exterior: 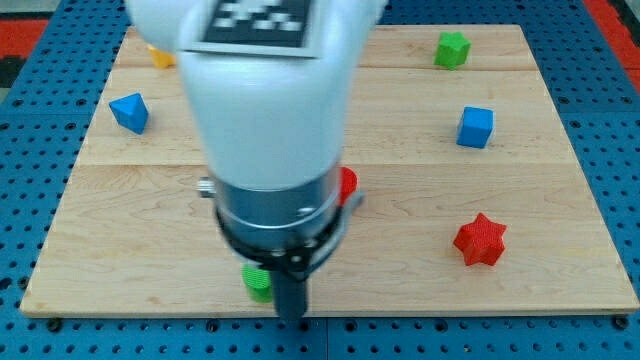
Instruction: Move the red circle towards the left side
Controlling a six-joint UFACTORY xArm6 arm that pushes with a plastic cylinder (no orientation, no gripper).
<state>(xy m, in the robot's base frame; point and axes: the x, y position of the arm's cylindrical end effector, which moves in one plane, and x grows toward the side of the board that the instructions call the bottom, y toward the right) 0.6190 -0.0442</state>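
Observation:
The red circle shows only as a small red edge at the right side of the arm's white and dark body, near the middle of the board; most of it is hidden. My tip is at the view's bottom, close to the board's near edge, below and left of the red circle. A green block sits just left of the rod, partly hidden, touching or nearly touching it.
A red star lies at the right. A blue cube and a green block are at the upper right. A blue block and an orange block are at the upper left. The wooden board sits on blue pegboard.

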